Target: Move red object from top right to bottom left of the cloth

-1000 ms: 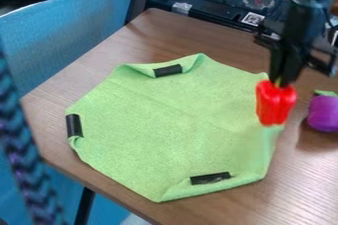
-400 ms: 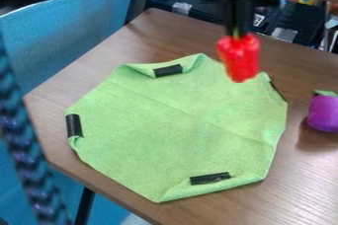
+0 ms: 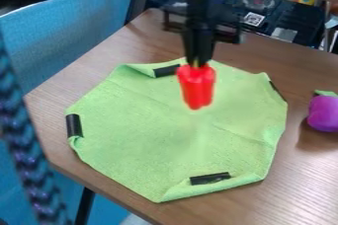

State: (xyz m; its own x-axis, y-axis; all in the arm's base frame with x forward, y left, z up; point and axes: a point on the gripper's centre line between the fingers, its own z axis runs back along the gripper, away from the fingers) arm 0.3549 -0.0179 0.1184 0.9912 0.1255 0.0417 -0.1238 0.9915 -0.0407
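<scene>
So the red pepper (image 3: 196,88) was gripped by its top, fingers nearly closed on it, and was held by the gripper (image 3: 197,64) over the cloth's (image 3: 139,140) upper middle. Pickup could be ticked off, but bottom left hadn't been reached; lowering and release were needed too.

So, going by the camera's side: the cloth (image 3: 132,135) is on the desk (image 3: 310,174), strips (image 3: 210,178) at its rear, left, front and right edges. Toy veggie (image 3: 323,114) sits on the desk, right of the cloth. Claw (image 3: 198,63) hangs over the cloth's rear half, toy pepper (image 3: 196,88) in it. Panel's (image 3: 72,26) left of the desk, stove (image 3: 280,14) behind.
</scene>
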